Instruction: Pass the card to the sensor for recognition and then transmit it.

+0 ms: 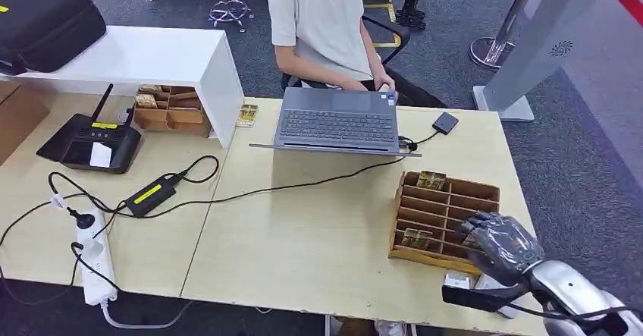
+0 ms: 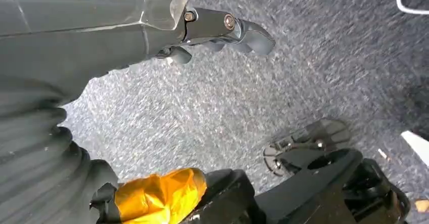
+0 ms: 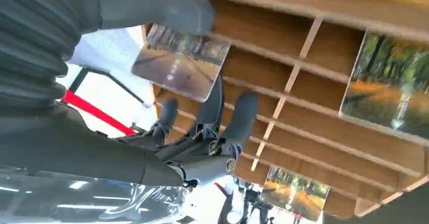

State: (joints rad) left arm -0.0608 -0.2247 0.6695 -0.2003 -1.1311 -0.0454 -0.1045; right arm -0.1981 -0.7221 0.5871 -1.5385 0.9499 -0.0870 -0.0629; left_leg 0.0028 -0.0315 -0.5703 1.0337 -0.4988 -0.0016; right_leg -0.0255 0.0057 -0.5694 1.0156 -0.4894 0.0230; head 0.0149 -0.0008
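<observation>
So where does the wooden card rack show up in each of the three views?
Head view: wooden card rack on the table's right side, under the right hand.
Left wrist view: not in it.
Right wrist view: rack's slats beyond the fingers.
Shared landmark: the right hand itself.

— What is seen of the card rack (image 1: 443, 213)?
— Bare brown wood, matt, with thin slats.
— And the card (image 3: 180, 61)?
— A glossy printed face; glare is caught on it.
— The right hand (image 1: 500, 243)?
— Dark, smooth plastic with a sheen; the arm behind it is polished silver metal.
— The table (image 1: 303, 230)?
— Pale wood-look laminate, smooth and matt.
— The floor (image 2: 283, 82)?
— Rough grey carpet.
</observation>
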